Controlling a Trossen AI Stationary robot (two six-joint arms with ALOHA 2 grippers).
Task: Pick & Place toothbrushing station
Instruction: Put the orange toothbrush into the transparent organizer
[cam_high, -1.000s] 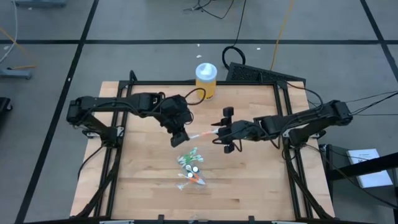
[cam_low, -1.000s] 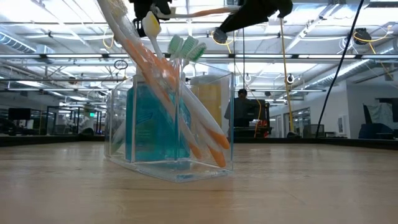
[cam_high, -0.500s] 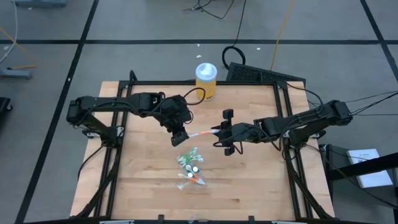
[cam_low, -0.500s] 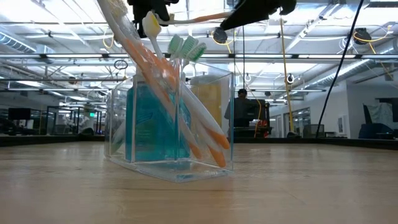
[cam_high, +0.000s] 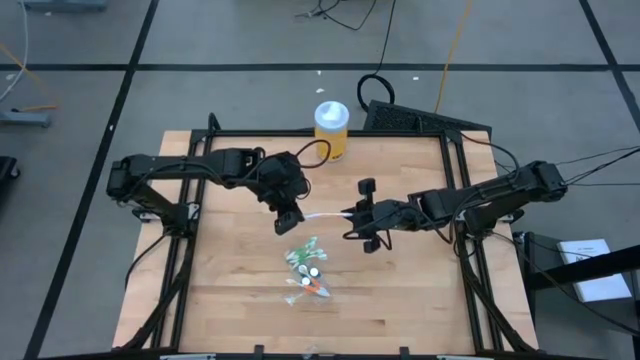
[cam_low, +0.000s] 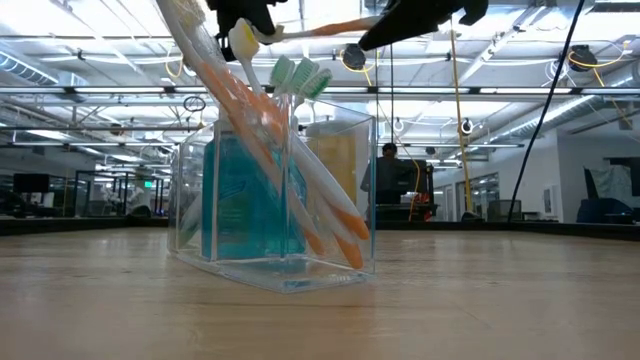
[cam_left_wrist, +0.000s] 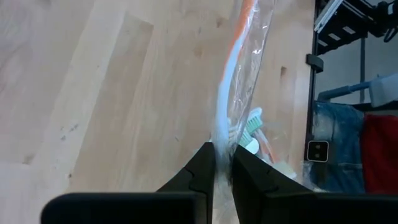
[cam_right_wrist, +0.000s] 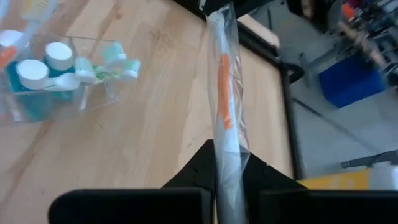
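Note:
A toothbrush in a clear wrapper (cam_high: 320, 215) hangs in the air between my two grippers, above the table's middle. My left gripper (cam_high: 289, 219) is shut on its left end and my right gripper (cam_high: 350, 214) is shut on its right end. The toothbrushing station (cam_high: 308, 272), a clear plastic container holding several toothbrushes and blue bottles with white caps, stands on its base on the table, nearer than the grippers. It also shows in the low view (cam_low: 275, 200), with the wrapped toothbrush (cam_low: 315, 27) above it. My left gripper pinches the wrapped toothbrush's left end (cam_left_wrist: 221, 146) between its two fingers, slanting down from the table's far left. The toothbrush runs on forward from the fingertips, clear of the table. My right gripper pinches the wrapped toothbrush's right end (cam_right_wrist: 226, 146) between its two fingers, coming about level from the table's right. The fingers lie along the toothbrush. It is lifted clear and spans to the other gripper.
A yellow-orange jar with a white lid (cam_high: 331, 128) stands at the table's far edge. Bare wood (cam_high: 240, 290) lies left and right of the station. Black frame rails (cam_high: 470, 270) run along the table's sides.
My right gripper has shifted slightly toward the near edge. The wrapped toothbrush has barely moved since a second ago. My left gripper stays shut on it; my right gripper has just closed on it.

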